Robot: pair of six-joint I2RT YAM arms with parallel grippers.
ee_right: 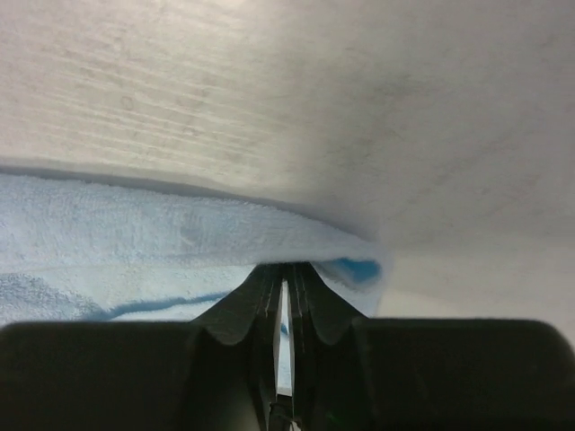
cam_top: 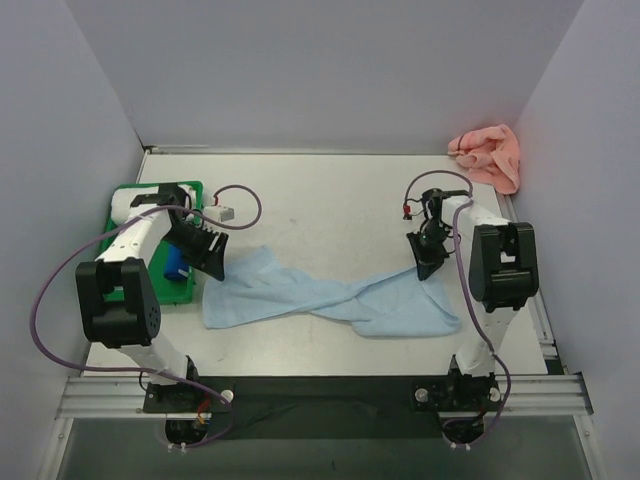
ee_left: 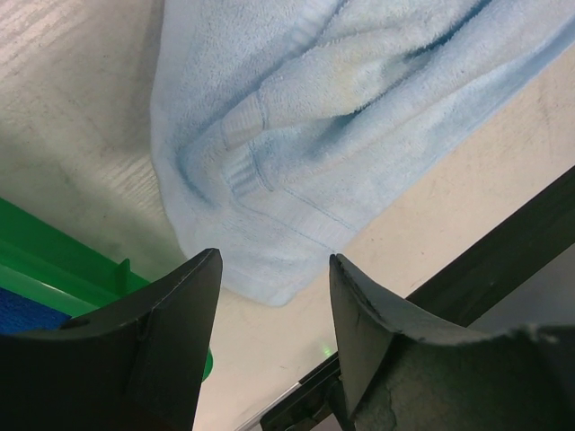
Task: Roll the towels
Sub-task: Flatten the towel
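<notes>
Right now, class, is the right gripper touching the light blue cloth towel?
Touching. The right wrist view shows the right gripper with its jaws closed on the edge of the light blue cloth towel.

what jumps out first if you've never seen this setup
A blue towel sprawls twisted across the middle of the table, between the two arms. The right gripper is pinched on its right edge, while the left gripper hangs open over its left end. A pink towel sits bunched in the far right corner.
</notes>
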